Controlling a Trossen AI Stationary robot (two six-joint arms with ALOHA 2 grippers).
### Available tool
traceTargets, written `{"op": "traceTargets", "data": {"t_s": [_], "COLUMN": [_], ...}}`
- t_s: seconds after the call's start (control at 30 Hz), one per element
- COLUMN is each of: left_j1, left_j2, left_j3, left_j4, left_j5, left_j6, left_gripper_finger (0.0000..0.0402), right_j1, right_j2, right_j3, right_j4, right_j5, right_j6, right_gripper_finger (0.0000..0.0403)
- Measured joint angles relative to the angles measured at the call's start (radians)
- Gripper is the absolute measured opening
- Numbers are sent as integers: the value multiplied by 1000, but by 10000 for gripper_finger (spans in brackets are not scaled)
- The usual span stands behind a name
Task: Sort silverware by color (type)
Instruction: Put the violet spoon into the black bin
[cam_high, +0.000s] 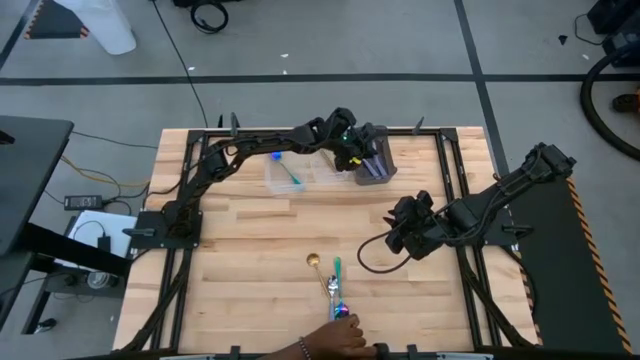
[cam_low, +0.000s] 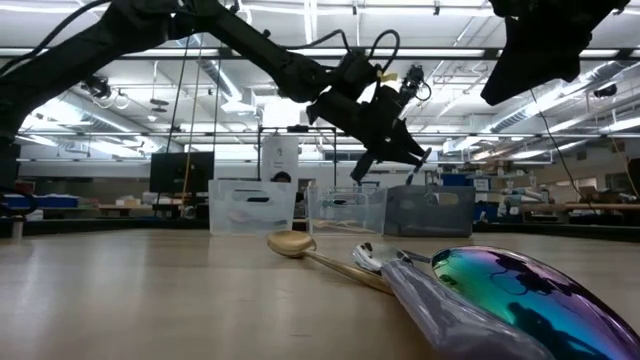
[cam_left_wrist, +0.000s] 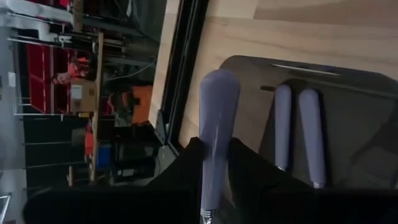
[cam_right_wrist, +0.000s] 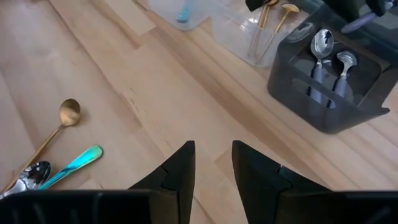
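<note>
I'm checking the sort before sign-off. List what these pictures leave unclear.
- The utensil in the left gripper: left wrist view shows only its handle; its fingers hide the working end.
- Pile by the table's near edge: in the high view a person's hand covers its lower end, so no count.
- Clear bin contents: cut off by the right wrist view's edge.
- Right gripper holds nothing visible.

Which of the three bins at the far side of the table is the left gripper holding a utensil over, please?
The dark grey bin, the rightmost of the three. The left gripper hangs over it, shut on a purple-handled utensil; the other two bins are clear.
</note>
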Motion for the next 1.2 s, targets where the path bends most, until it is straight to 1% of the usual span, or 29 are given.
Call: {"op": "traceTargets", "data": {"t_s": [0.2,0.3,0.53,1.0,1.2], "left_j1": [4,5,5,5,5], "left_j2": [4,16,50,56,56], "left_j3": [0,-1,-1,-2,-2], "left_j4": [-65,-81,-82,-75,-70], "left_j5": [-1,-22,-39,-47,-47], "left_j6": [2,2,1,-13,-7], "left_gripper_finger": [59,59,60,79,105], "right_j1": [0,0,0,0,0], "right_j2": [0,0,0,0,0], "right_j3": [0,0,0,0,0], "right_j4": [7,11,32,46,47], "right_j5": [1,2,3,4,4], "right_j6": [-21,-21,-27,-47,-47], "right_gripper_finger": [116,116,116,116,116]}}
